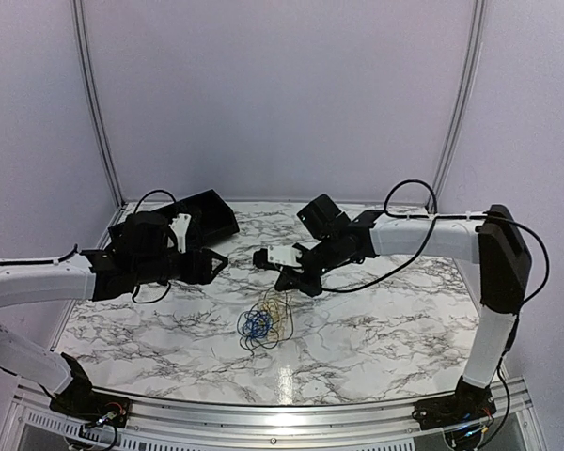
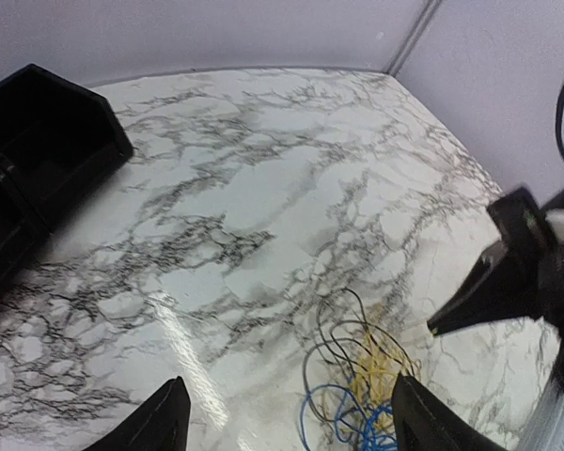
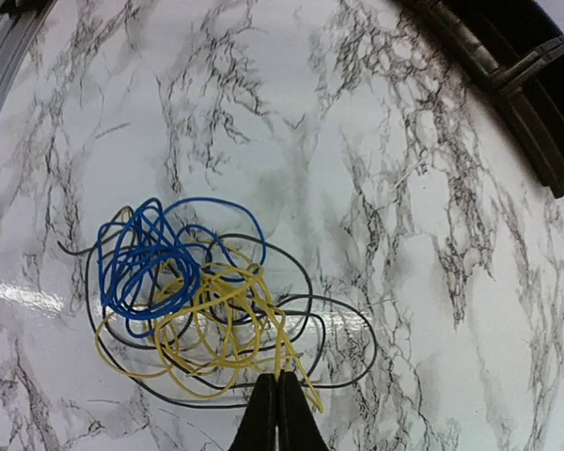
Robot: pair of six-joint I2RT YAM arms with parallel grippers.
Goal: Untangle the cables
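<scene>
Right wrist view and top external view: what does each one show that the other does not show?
Only the right wrist view shows the right pincer shut, its tips at the yellow strands. Only the top external view shows both arms and the left pincer. Both show the cables tangled on the marble table, and a black bin.

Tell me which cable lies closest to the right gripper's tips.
The yellow cable: its loops reach the tips of the shut right gripper, while the blue cable bunches farther off and the black cable loops around outside.
</scene>
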